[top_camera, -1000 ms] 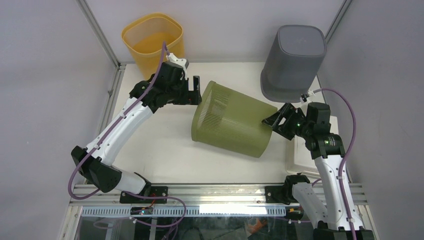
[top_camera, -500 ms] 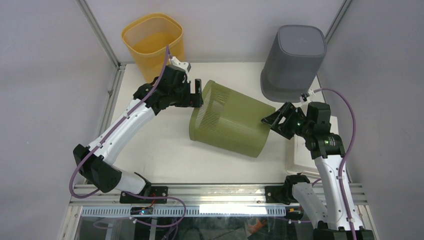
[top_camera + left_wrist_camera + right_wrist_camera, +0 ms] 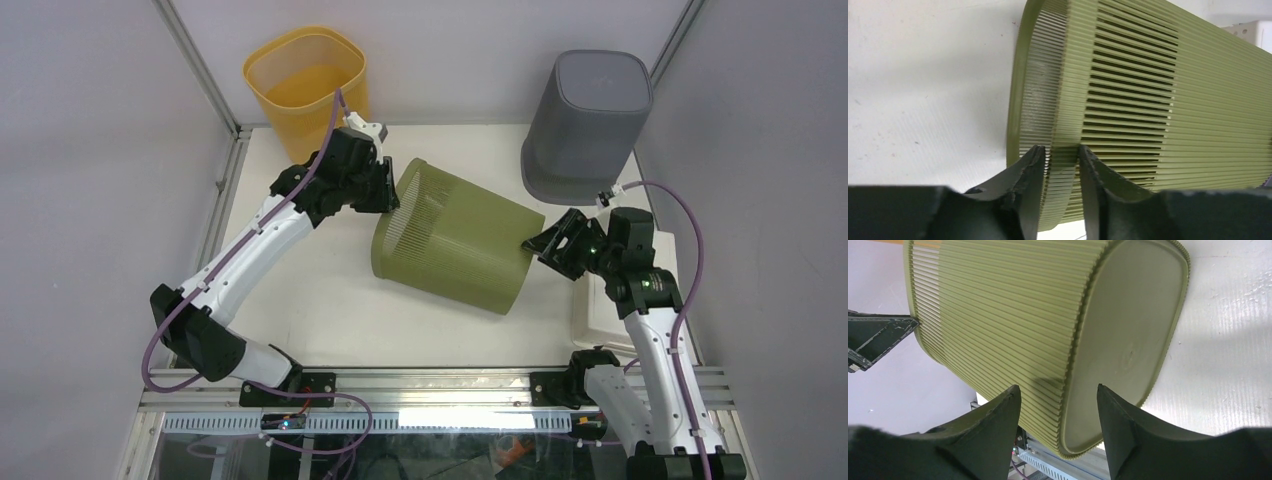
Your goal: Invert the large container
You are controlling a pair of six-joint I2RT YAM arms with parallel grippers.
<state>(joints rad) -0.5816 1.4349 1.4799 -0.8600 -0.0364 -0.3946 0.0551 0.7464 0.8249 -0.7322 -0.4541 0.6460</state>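
The large container is an olive-green ribbed bin lying on its side in the middle of the table, its open mouth facing left and its flat base facing right. My left gripper is shut on the container's rim, one finger inside the wall and one outside. At the base end my right gripper stands open. Its two fingers straddle the base edge of the container without pinching it.
A yellow container stands upright at the back left, just behind my left arm. A grey container rests upside down at the back right. A white tray lies under my right arm, near the table's right edge.
My left gripper moved onto the rim and closed on it. The green container shifted slightly left, and the right gripper followed it while narrowing a little.
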